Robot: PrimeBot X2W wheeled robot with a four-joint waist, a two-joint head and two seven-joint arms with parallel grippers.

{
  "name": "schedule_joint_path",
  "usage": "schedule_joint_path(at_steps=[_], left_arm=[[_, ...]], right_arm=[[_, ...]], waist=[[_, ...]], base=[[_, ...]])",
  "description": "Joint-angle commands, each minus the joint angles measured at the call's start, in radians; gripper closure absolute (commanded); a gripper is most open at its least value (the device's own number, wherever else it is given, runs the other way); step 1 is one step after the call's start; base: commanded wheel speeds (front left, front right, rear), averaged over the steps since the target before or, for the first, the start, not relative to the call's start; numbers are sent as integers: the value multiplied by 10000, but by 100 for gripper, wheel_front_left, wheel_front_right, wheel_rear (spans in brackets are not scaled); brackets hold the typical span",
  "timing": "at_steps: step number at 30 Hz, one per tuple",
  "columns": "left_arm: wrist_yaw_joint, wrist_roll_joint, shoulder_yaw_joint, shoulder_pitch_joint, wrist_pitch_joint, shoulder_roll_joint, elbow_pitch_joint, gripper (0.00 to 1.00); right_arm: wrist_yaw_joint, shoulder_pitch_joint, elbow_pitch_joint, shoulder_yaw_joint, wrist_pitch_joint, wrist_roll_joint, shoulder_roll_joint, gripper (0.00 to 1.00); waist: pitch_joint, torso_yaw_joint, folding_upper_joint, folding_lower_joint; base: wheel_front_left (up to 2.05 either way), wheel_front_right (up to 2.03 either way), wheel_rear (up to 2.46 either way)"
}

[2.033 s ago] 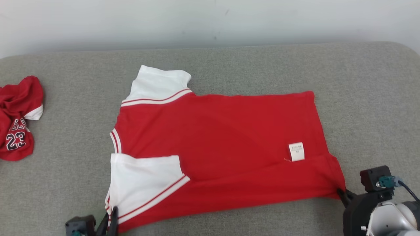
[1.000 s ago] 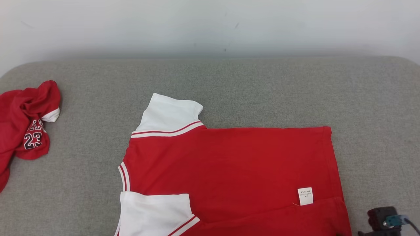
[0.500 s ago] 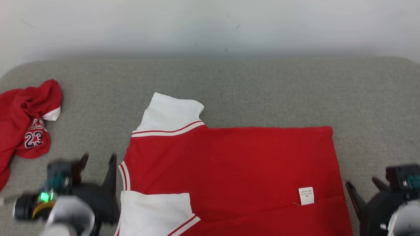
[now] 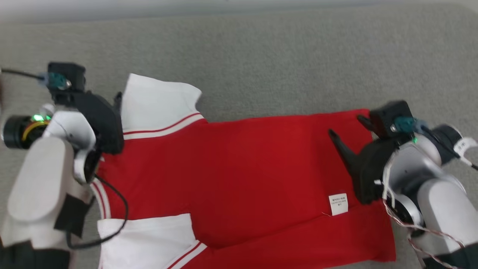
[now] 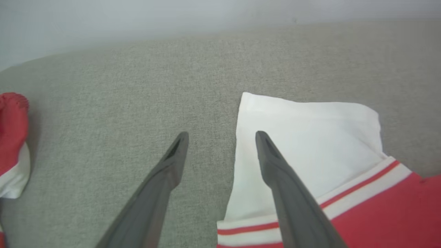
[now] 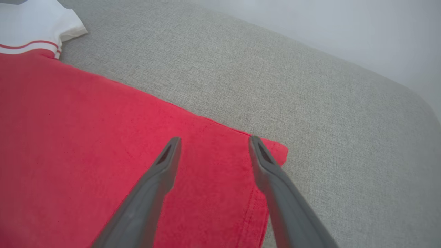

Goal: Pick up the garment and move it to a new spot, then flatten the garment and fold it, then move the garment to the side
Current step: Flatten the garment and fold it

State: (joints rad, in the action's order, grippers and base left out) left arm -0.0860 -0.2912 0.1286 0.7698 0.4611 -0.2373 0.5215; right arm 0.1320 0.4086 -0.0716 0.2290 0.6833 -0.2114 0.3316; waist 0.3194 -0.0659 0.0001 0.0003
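The garment [image 4: 239, 168], a red shirt with white sleeves and a small white label [image 4: 338, 204], lies spread on the grey cushion [image 4: 261, 56], with its near edge folded over. My left gripper [image 4: 114, 99] hovers at the far white sleeve [image 5: 310, 137]. It is open [image 5: 222, 134]: one finger is over the sleeve, the other over bare cushion. My right gripper [image 4: 345, 126] is over the far hem corner [image 6: 272, 151] of the red body. It is open too [image 6: 215, 138], with nothing between the fingers.
A second red garment with white trim [image 5: 13, 137] lies crumpled to the left of the left gripper. The cushion's rounded far right corner [image 6: 413, 96] meets a pale wall. Bare cushion stretches beyond the shirt's far edge.
The head camera has tilted down. Both arms have come from the shirt's near edge to its far edge, left to the sleeve, right to the hem corner, with their fingers open.
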Motion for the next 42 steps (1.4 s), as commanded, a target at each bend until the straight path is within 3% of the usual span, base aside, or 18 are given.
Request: schedule_joint_path(at_steps=[1,15,19,34,42], left_arm=[[-5,101,75,498,231,-183,387,0],[257,584,400,2308,1032,-904,2303,0],[107,272,450,2308,1434,-678,2563,0],[283,-26,442,2155,1650,-619,2093,0],[503,-205,286,1656,1615,-880,2307,0]], right_arm=[[-20,487,152,326,-141,-115,30,0],[-21,1862,914,1324,-789,-268,115,0],[-21,1905,981,1324,-848,-311,143,0],[-21,1657,1219,1260,-907,-339,192,0],[-21,1829,1166,1626,-844,-410,51,0]], waist=[[1053,-843,-1,-3],[1715,-1287,-1,-3],[1769,-1262,-1,-3],[1179,-1151,-1,-3],[1193,-1585,-1,-3]], base=[[0,0,0],[0,0,0],[0,0,0],[0,0,0],[0,0,0]])
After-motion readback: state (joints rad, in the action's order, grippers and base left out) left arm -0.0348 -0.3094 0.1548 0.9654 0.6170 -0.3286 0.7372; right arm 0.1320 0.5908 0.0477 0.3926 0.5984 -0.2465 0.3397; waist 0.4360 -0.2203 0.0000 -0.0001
